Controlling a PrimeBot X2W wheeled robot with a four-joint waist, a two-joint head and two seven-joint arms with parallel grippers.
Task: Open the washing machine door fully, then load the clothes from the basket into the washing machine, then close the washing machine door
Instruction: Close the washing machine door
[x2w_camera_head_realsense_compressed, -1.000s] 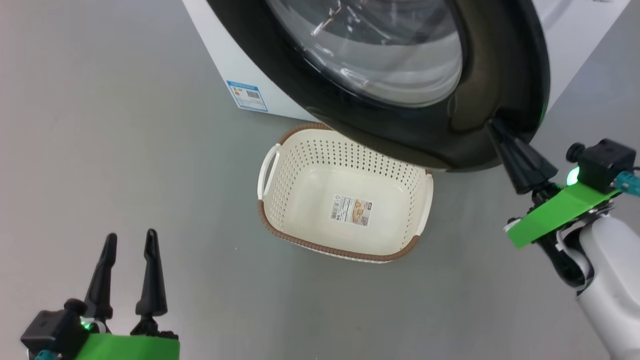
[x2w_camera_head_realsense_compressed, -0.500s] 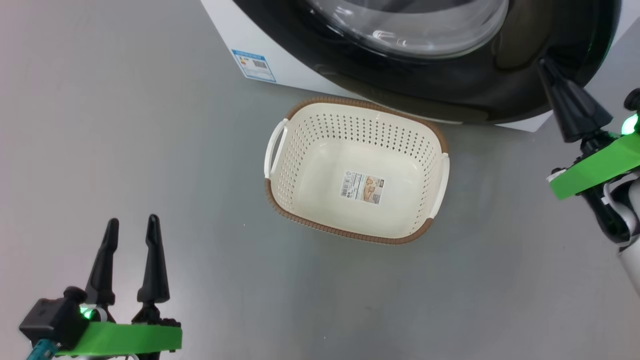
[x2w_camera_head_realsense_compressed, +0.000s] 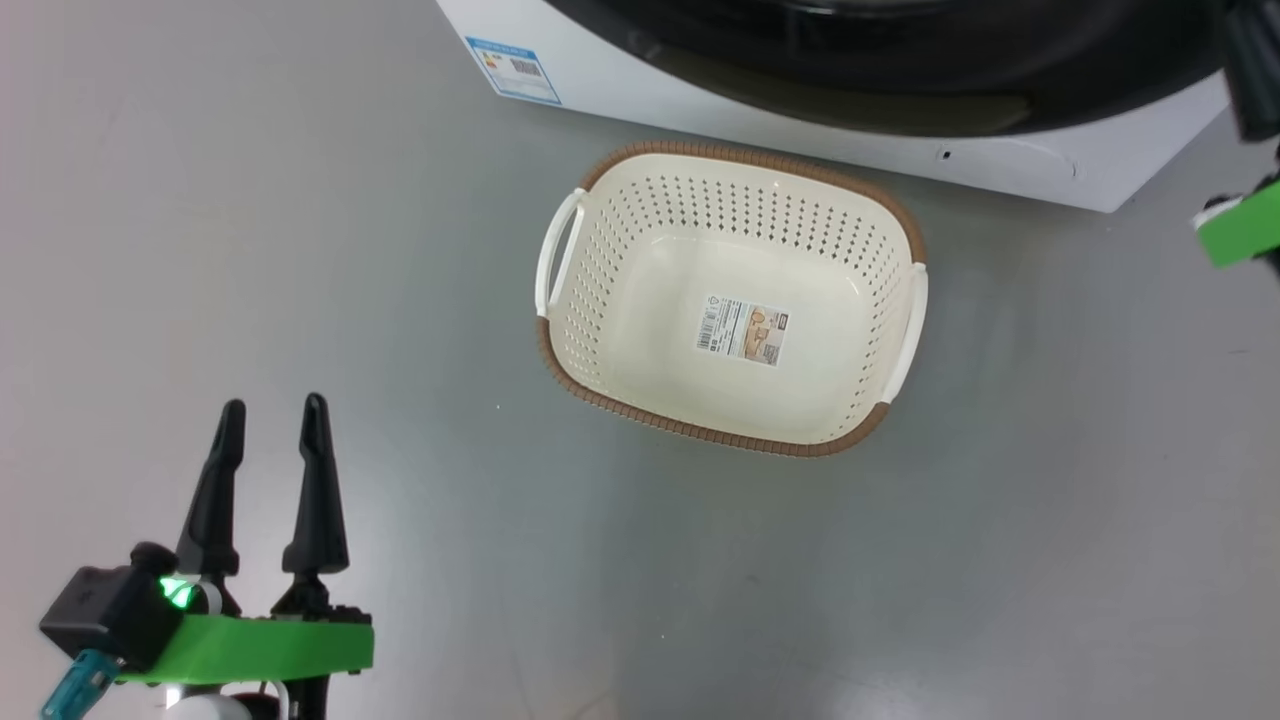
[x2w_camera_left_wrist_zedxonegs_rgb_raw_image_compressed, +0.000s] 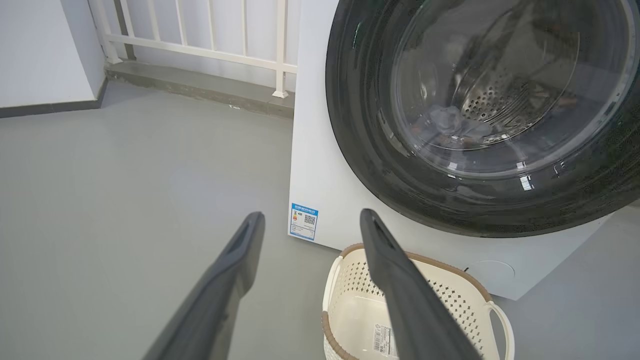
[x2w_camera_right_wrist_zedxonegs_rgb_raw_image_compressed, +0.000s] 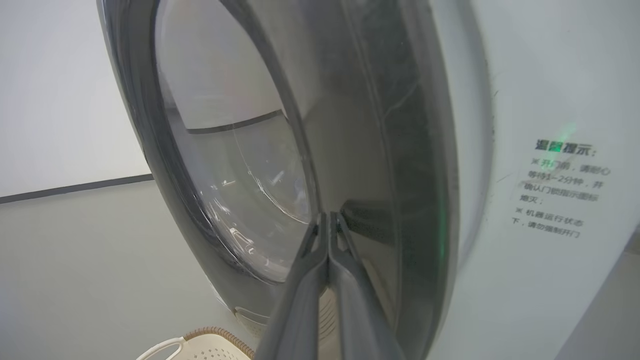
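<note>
The basket (x2w_camera_head_realsense_compressed: 600, 290) stands on the grey floor before the washing machine (x2w_camera_head_realsense_compressed: 1000, 165), holding nothing but its label sticker. The black washing machine door (x2w_camera_left_wrist_zedxonegs_rgb_raw_image_compressed: 360, 125) lies against or almost against the machine's front. Through its glass, bluish-grey clothes (x2w_camera_left_wrist_zedxonegs_rgb_raw_image_compressed: 452, 122) rest in the steel drum. My right gripper (x2w_camera_right_wrist_zedxonegs_rgb_raw_image_compressed: 327, 216) is shut with nothing in it, its tips pressed on the door's (x2w_camera_right_wrist_zedxonegs_rgb_raw_image_compressed: 390, 150) dark face near the outer edge. Its green bracket (x2w_camera_head_realsense_compressed: 1240, 225) sits at the head view's right edge. My left gripper (x2w_camera_head_realsense_compressed: 273, 405) hovers open and empty over the floor, left of the basket (x2w_camera_left_wrist_zedxonegs_rgb_raw_image_compressed: 450, 300).
A white railing (x2w_camera_left_wrist_zedxonegs_rgb_raw_image_compressed: 210, 30) on a low curb runs behind the machine, with a wall at the far left. The blue energy sticker (x2w_camera_head_realsense_compressed: 512, 68) marks the machine's lower left corner, and a round service flap (x2w_camera_left_wrist_zedxonegs_rgb_raw_image_compressed: 492, 272) its lower right.
The head camera has shifted. The door, which overhung the basket, has swung back towards the machine, with my shut right gripper following it. My left gripper stays open in place.
</note>
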